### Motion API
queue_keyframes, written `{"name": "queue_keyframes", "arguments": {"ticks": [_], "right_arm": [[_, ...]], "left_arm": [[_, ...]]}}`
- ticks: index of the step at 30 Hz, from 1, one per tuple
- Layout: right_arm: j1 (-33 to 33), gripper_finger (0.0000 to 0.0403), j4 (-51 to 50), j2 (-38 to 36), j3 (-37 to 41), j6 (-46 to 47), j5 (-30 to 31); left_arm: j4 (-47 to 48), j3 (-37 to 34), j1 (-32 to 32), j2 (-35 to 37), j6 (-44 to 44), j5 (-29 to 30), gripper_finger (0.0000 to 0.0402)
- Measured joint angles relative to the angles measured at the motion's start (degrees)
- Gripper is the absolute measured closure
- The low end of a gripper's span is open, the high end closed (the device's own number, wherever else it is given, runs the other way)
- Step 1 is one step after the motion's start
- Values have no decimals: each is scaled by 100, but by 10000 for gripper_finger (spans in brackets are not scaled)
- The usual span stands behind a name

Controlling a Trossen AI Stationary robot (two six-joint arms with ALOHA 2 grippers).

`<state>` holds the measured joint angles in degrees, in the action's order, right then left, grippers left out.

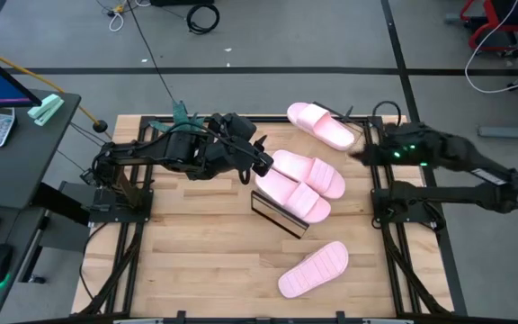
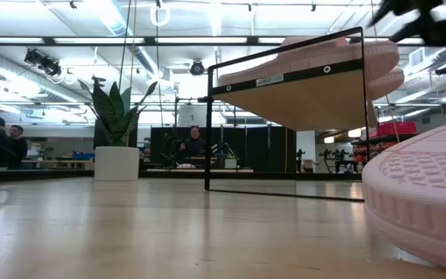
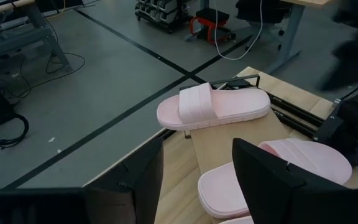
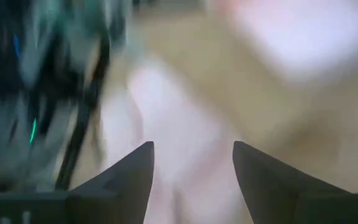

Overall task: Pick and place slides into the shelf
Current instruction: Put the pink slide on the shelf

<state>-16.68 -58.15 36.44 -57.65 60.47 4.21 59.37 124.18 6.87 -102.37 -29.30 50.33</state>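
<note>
High view: three slides (image 1: 299, 184) lie on the shelf (image 1: 280, 214) at centre; left gripper (image 1: 261, 164) beside them, right gripper (image 1: 362, 148) center-right. Wrist views show both sets of fingers apart, empty.

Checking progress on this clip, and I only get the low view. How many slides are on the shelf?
Observer: Three slides lie on the shelf, two of them side by side.
Operator: I see one more close to my camera. Where is the third?
Observer: The third slide lies at the far end of the shelf, next to the right gripper.
Operator: Is either arm holding anything?
Observer: No. The left gripper is at the end of the shelved pair with its jaws open and empty. The right one's jaws are open too.
</note>
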Motion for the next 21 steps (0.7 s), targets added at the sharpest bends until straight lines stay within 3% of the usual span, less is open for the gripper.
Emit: {"name": "queue_keyframes", "arguments": {"ticks": [4, 8, 14, 21], "right_arm": [[386, 185, -2024, 65, -611, 500, -1296], [805, 191, -3028, -21, -755, 1004, -1535], [1165, 194, -2350, -130, -328, 1456, -2133], [1713, 195, -643, -36, 899, 1671, -2599]], "left_arm": [[-2, 0, -29, 0, 2, 0, 204], [-18, 0, -70, 0, 2, 0, 210], [-20, 0, -70, 0, 46, 0, 213], [-19, -1, -70, 0, 59, 0, 214]]}}
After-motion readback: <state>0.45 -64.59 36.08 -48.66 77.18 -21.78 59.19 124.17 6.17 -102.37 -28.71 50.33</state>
